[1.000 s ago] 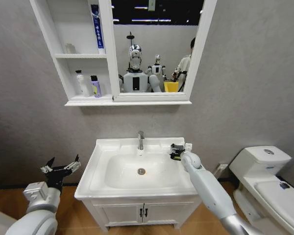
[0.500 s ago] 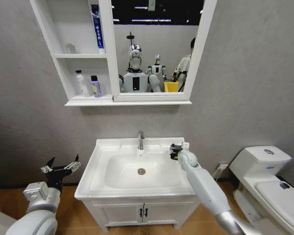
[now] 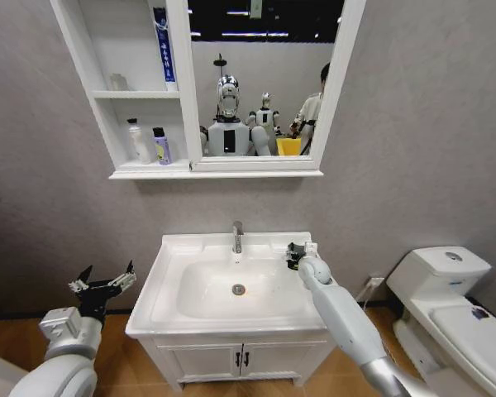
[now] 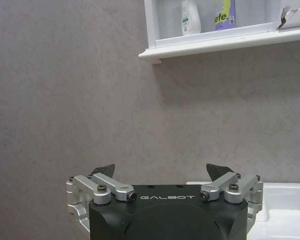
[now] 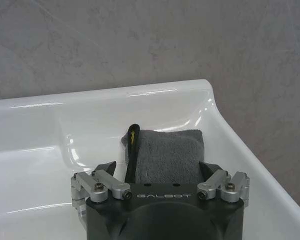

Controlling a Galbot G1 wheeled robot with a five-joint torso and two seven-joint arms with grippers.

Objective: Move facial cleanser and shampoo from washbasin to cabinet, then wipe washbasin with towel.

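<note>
While we look from the head camera, we find the left gripper (image 3: 106, 282) low at the left side, beside the washbasin (image 3: 175, 248) and well apart from it. Its fingers (image 3: 129, 271) are spread wide and hold nothing; in the left wrist view the two dark tips (image 4: 103, 170) stand far from each other in front of the grey wall (image 3: 50, 207).

Higher on this wall hangs the cabinet (image 3: 106, 124), joined to a white-framed mirror (image 3: 264, 83). In its top compartment a blue tube (image 3: 162, 45) stands upright against the right wall. In the compartment below, a white bottle (image 3: 137, 141) and a purple bottle (image 3: 160, 145) stand next to each other — the left wrist view shows their lower parts on the shelf.

Under the mirror is the washbasin, with the chrome tap (image 3: 238, 236) at the back middle and the round drain (image 3: 239, 289) in the oval bowl. It sits on a low white vanity (image 3: 241, 357) with two doors.

The right arm reaches over the right rim of the washbasin, and the right gripper (image 3: 295, 253) is at the back right corner of the deck. There lies the towel (image 5: 165, 155) — a dark grey folded cloth with a yellow-green edge, flat on the white ceramic. In the right wrist view the fingers (image 5: 107, 168) are apart, one on each side of the towel, very close to its sides. We cannot tell if they touch it.

At the far right stands a white toilet (image 3: 450, 306).
</note>
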